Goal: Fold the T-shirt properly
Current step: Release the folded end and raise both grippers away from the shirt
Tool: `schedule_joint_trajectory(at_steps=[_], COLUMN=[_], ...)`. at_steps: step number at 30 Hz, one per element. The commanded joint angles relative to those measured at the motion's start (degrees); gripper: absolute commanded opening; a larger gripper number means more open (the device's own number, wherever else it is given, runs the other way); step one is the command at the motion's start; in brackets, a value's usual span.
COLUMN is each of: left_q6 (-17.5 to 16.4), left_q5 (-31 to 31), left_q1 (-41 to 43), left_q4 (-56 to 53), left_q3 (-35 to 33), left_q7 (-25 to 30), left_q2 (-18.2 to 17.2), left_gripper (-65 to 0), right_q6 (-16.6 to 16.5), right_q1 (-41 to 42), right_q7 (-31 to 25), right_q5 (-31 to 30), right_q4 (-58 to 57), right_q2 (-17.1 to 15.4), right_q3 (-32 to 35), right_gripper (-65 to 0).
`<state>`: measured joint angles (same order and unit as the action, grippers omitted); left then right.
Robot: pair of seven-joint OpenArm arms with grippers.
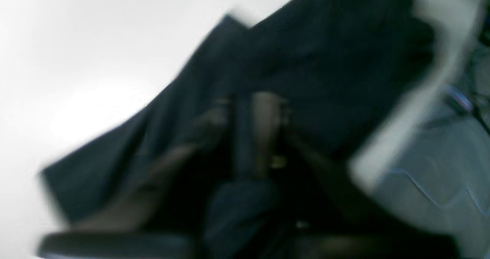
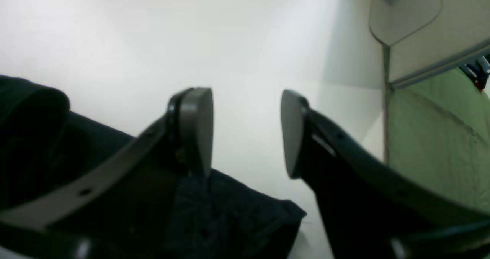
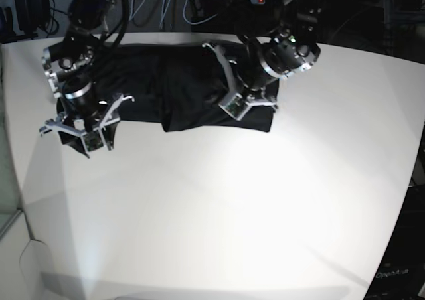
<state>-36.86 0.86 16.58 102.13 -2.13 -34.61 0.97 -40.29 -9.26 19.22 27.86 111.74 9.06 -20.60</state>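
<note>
The dark T-shirt (image 3: pixel 179 87) lies bunched in a wide band along the back of the white table (image 3: pixel 232 214). My left gripper (image 3: pixel 234 91) is over its right part. In the blurred left wrist view its fingers (image 1: pixel 268 121) stand close together with a strip of dark cloth (image 1: pixel 325 59) between them. My right gripper (image 3: pixel 85 119) is at the shirt's left end. In the right wrist view it (image 2: pixel 245 132) is open and empty, with the cloth (image 2: pixel 229 213) lying under its left finger.
Dark equipment and cables (image 3: pixel 166 11) stand behind the table's back edge. The table's edge (image 1: pixel 402 128) runs close to the left gripper, with grey floor beyond. A green surface (image 2: pixel 432 144) lies past the table edge to the right of the right gripper.
</note>
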Motion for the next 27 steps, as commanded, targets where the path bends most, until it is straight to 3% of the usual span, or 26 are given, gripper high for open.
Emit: schedule_joint_trajectory(at_steps=[1,8,13,19,27], left_q6=[-0.19,-0.9,-0.9,-0.9,-0.9], left_q5=[1.03,1.03,1.47,1.2,1.38], left_q1=[-0.36,-1.24,-3.17,-3.79,-4.4], left_q4=[-0.28,-5.82,-9.6,-11.01,-11.09], left_q3=[1.3,9.47,9.38,9.38,9.56], left_q7=[1.25,1.34,1.25,1.25,1.25], left_q2=[0.13,-0.66,-1.9,-2.07,-3.83], left_gripper=[-65.0,-65.0,-65.0,-65.0,-65.0], right_q6=[0.29,0.29,0.29,0.29,0.29], right_q1=[1.12,1.48,1.48,2.97,2.62], right_q7=[-1.42,-0.98,-0.98,-0.89,-0.89], right_q5=[-0.56,-0.65,-0.65,-0.74,-0.74], right_q4=[0.92,0.92,-0.75,-3.04,-5.24], right_q2=[-0.06,-2.69,-3.04,-2.42,-2.42], right_q3=[-0.1,-1.42,-4.15,-10.21,-15.49], right_gripper=[-35.8,-35.6,-35.0,-29.8,-29.5])
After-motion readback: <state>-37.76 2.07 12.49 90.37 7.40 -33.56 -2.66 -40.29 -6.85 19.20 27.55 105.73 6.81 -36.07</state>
